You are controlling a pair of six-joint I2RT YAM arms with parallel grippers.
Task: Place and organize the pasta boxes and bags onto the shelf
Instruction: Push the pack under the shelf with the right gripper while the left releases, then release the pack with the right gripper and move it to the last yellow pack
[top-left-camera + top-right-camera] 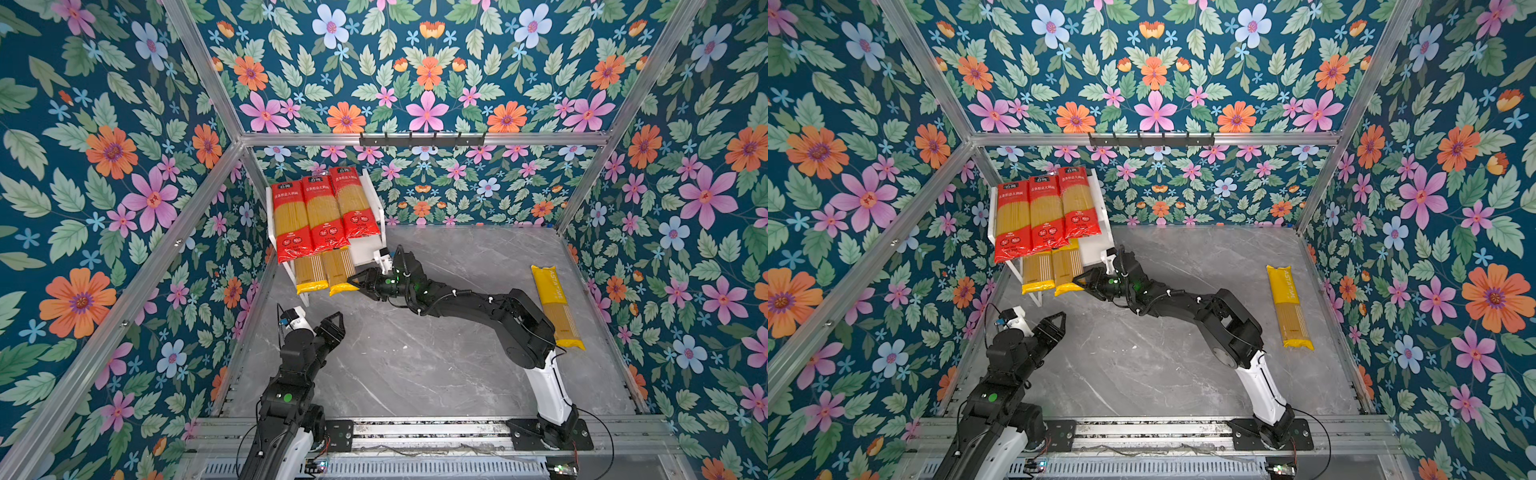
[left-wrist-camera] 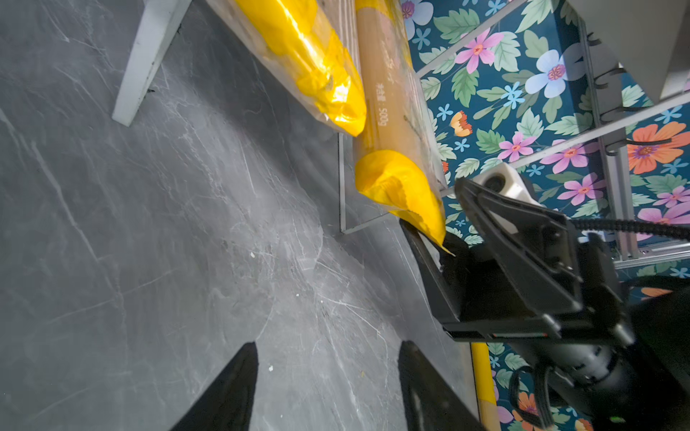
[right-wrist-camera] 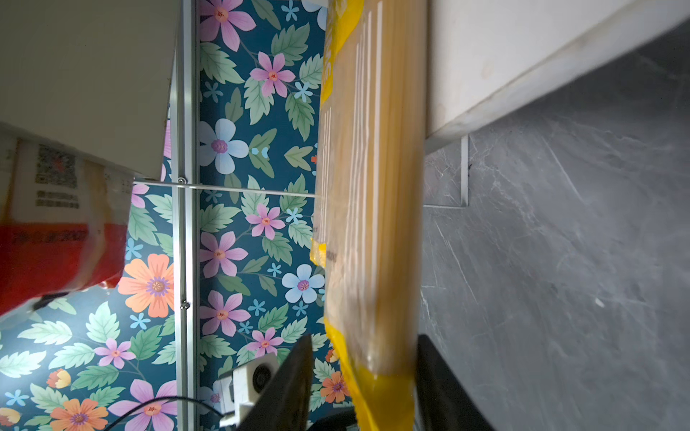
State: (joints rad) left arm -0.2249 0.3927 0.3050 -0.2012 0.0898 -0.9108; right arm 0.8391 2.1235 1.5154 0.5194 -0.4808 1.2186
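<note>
Grey stone table (image 1: 436,353) across the lower middle of both top views, inside flowered walls. White shelf (image 1: 368,251) left of centre in the frame, at the table's far left corner.

On its top board, three red bags (image 1: 322,212) side by side, long ways toward the camera, near ends hanging over the front edge. Under them, on the lower tier, two yellow bags (image 1: 311,274) lying side by side, yellow ends poking out in front. At the right edge of the frame, well apart from the shelf, a third yellow bag (image 1: 557,307) flat on the table, close to the right wall.

Right gripper (image 1: 353,283) reaching in from the lower right to the shelf's front, at the end of the right-hand bag on the lower tier (image 3: 373,224). Jaws parted, one on each side of that bag's yellow end; wallpaper visible between one finger (image 3: 291,373) and the plastic, so no pinch on it.

Left gripper (image 1: 336,322) below the shelf in the frame, over bare table. Jaws spread apart, nothing between them in the left wrist view (image 2: 328,343).
</note>
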